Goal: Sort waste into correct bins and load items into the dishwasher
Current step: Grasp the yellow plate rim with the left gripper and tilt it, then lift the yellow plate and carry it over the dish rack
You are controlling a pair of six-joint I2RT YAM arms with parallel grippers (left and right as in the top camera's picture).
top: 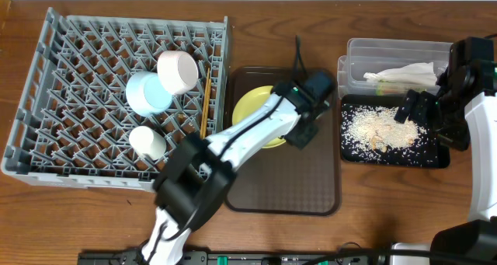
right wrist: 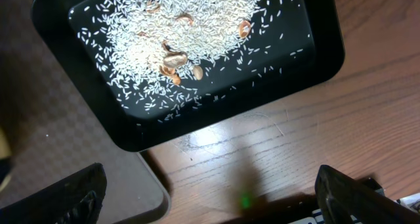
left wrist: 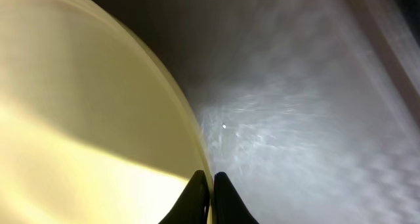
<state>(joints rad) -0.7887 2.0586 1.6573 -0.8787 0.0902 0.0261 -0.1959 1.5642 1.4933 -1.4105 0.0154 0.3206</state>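
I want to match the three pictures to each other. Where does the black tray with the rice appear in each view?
Overhead: the black tray lies at the right, just below the clear tub.
Left wrist: only a bit of its edge, in the top right corner; mostly yellow plate and brown serving tray show.
Right wrist: it fills the upper middle.
Shared landmark: the brown serving tray, just left of it.
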